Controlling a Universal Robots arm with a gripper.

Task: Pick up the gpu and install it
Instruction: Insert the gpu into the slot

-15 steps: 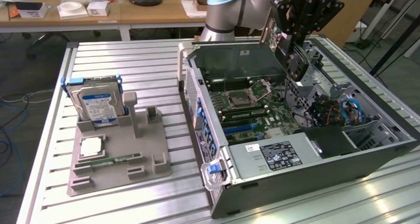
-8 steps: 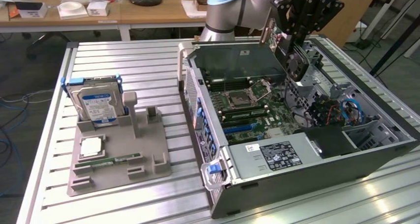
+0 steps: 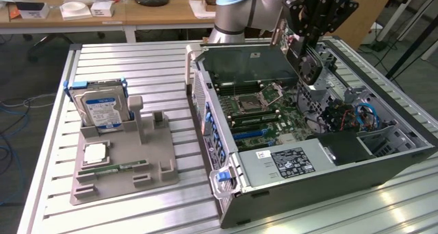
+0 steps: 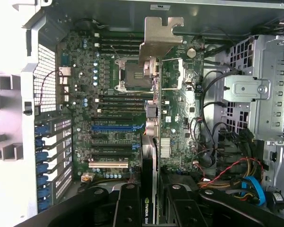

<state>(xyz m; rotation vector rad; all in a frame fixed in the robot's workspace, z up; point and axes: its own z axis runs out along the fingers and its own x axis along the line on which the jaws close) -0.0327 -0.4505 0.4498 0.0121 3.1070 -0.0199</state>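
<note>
Nearest, on the worktop (image 3: 137,59), the gray holder (image 3: 123,167) stands at the exterior view's left of the open computer case (image 3: 308,203). Farther, above the motherboard (image 4: 80,71), I see my gripper (image 4: 154,196) clamped on the gpu (image 4: 150,146), held edge-on.

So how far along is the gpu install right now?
Pickup looks done: the gpu is clamped edge-on between the fingers, off the grey holder. In hand: it hangs above the motherboard inside the open case. Left: seating it, since it isn't in any slot yet.
</note>
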